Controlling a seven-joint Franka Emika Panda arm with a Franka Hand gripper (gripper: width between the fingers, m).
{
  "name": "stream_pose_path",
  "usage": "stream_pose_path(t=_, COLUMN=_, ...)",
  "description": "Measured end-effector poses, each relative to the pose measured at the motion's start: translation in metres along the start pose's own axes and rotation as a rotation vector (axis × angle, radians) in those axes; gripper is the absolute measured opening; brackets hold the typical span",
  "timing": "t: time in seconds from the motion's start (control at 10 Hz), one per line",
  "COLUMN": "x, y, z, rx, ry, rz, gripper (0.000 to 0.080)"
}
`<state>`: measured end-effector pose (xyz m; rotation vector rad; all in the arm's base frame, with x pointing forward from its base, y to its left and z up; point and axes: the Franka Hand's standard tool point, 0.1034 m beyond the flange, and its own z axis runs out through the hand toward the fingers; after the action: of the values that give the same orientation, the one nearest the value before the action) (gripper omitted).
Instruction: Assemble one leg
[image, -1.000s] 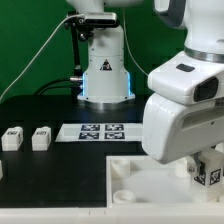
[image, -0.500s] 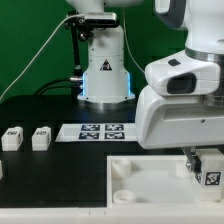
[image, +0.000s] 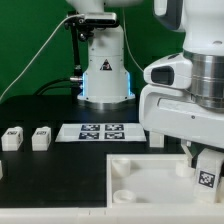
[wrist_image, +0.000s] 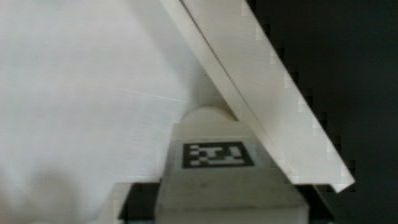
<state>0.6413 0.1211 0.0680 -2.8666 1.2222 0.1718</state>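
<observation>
The claw (image: 206, 172) is closed on the leg (image: 207, 178), holding it upright, long axis vertical, directly above the white panel (image: 140, 172) near its edge.

marker board (image: 100, 131) mid-table | two legs (image: 11, 139) (image: 40, 138) side by side off its exterior-view left | panel (image: 150, 175) in front | held leg (image: 206, 176) over panel

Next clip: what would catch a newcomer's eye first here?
The bulky white arm fills the exterior view's right, its gripper holding a tagged leg over the big white panel. Two spare legs lie flat at that view's left, beside the marker board. The wrist view shows the leg's tag up close.
</observation>
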Motion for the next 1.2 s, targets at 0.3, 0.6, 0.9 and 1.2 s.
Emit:
stream_pose_path(t=0.3, x=0.0001, y=-0.0004, z=-0.0002, rx=0.010, ry=-0.012, rz=0.159, gripper=0.0291)
stream_pose_path(t=0.6, x=-0.0001, y=-0.0004, z=0.0000, rx=0.010, ry=-0.012, rz=0.107, gripper=0.0535)
stream_pose_path(t=0.9, x=-0.0014, y=0.0005, z=0.0005, rx=-0.014, ry=0.003, rz=-0.241, gripper=0.0643)
stream_pose_path(t=1.2, x=-0.0015, y=-0.0019, z=-0.0015, rx=-0.055, ry=0.004, rz=-0.668, gripper=0.0649)
